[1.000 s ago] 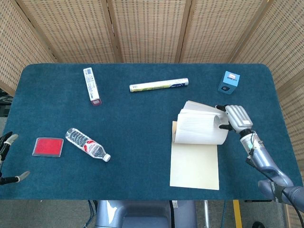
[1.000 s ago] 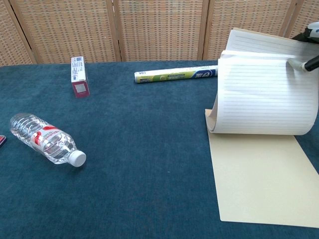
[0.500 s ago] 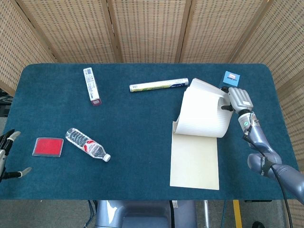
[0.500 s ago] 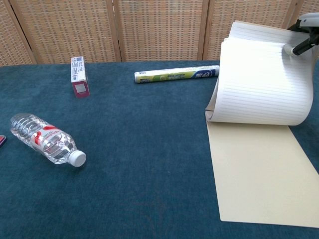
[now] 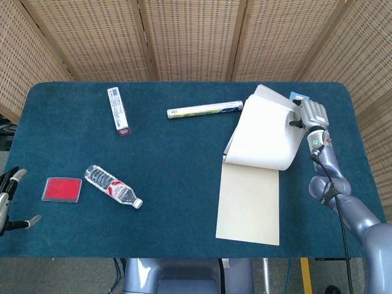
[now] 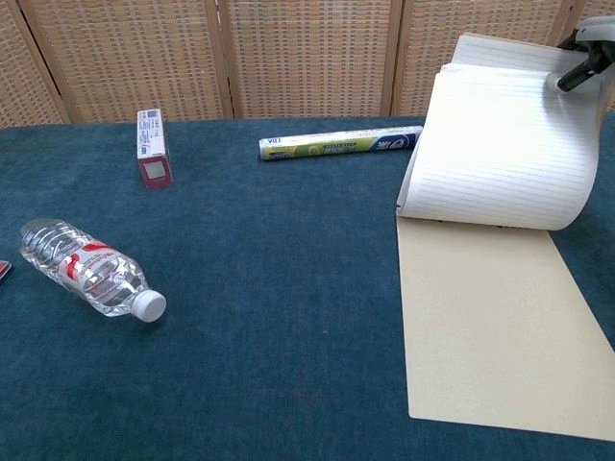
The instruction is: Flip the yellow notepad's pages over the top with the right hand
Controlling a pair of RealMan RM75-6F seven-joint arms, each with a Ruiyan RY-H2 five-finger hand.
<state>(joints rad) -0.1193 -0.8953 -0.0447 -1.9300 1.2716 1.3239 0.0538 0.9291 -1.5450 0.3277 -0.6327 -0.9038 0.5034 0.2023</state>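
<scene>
The yellow notepad lies on the right side of the blue table, its backing sheet flat. A sheaf of lined pages stands lifted and curved toward the far edge. My right hand holds the pages' free edge, pinching it high above the pad's top. My left hand hangs at the table's near left corner with fingers apart, holding nothing.
A rolled tube lies just left of the lifted pages. A blue cube peeks out behind them. Further left are a slim box, a water bottle and a red case.
My right hand has carried the pages toward the far edge; they uncurled from a roll over the pad to a raised sheet. The pad shifted slightly. The left hand stayed put.
</scene>
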